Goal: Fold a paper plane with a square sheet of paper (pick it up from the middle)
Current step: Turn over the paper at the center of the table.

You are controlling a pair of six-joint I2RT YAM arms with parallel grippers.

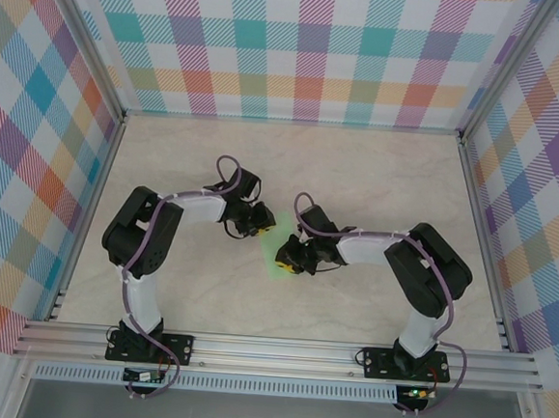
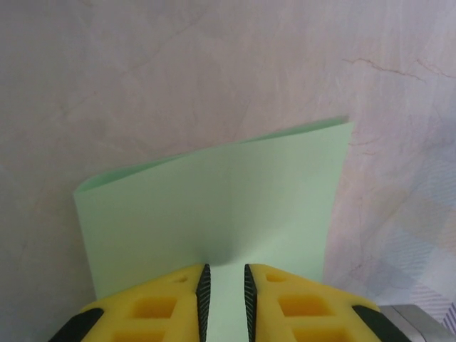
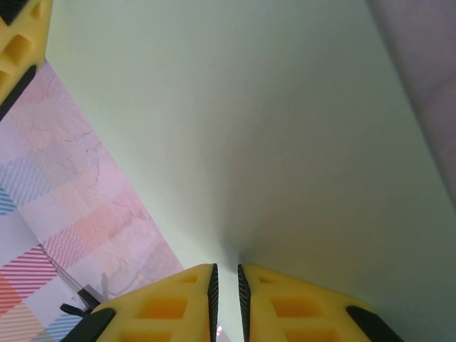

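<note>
While both arms reach in toward the middle of the pale marble-patterned tabletop point(image 1: 379, 178), the thin, pale mint-green square sheet of paper point(image 1: 274, 249) sits between the two grippers, folded over on the surface.

Left gripper point(image 2: 224, 274): yellow fingers with black ribbed pads, jaws drawn almost together. Only a narrow slot is left, and the sheet point(image 2: 214, 206) lies flat under the fingertips. The gripper's shadow falls on the paper just above the fingertips; the jaws do not have hold of it. A faint vertical crease runs up the middle. Along the far edge a darker green strip shows behind, as of a second layer.

Right gripper point(image 3: 226, 274): jaws likewise nearly closed, over the sheet point(image 3: 249, 142), which lies flat with a shadow at the fingertips. One yellow finger of the left gripper point(image 3: 18, 35) shows at the sheet's far corner.

Top view: left gripper point(image 1: 256, 222) at the sheet's upper left, right gripper point(image 1: 290, 258) at its lower right, both touching it. Plaid-patterned walls point(image 1: 312, 47) enclose the table.
</note>
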